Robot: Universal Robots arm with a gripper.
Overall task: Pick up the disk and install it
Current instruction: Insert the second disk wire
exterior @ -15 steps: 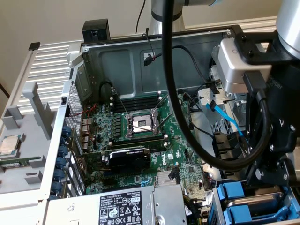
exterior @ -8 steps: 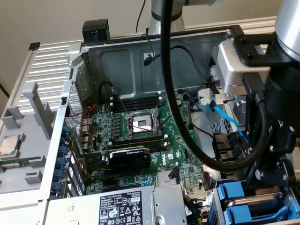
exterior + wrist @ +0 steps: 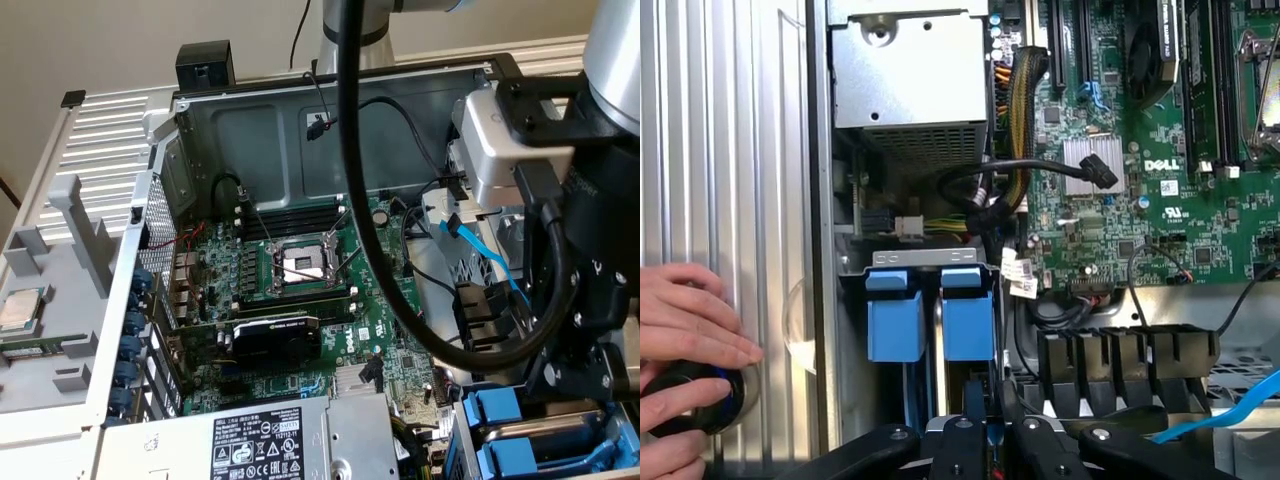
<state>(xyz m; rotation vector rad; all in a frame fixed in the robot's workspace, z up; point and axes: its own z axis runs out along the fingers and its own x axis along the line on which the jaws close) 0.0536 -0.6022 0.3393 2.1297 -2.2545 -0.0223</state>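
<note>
Two blue plastic disk carriers stand side by side in the drive bay of the open computer case, the second carrier to its right. Their blue frames with silver metal between them also appear at the exterior view's lower right. No TOSHIBA label is visible. My gripper hovers just over the bay, closest to the second carrier, with its black fingers drawn together and nothing clearly held between them.
A green motherboard with a bare CPU socket fills the case. Thick black arm cables cross in front. The power supply and a cable bundle lie beside the bay. A person's hand rests on a black round object outside the case wall.
</note>
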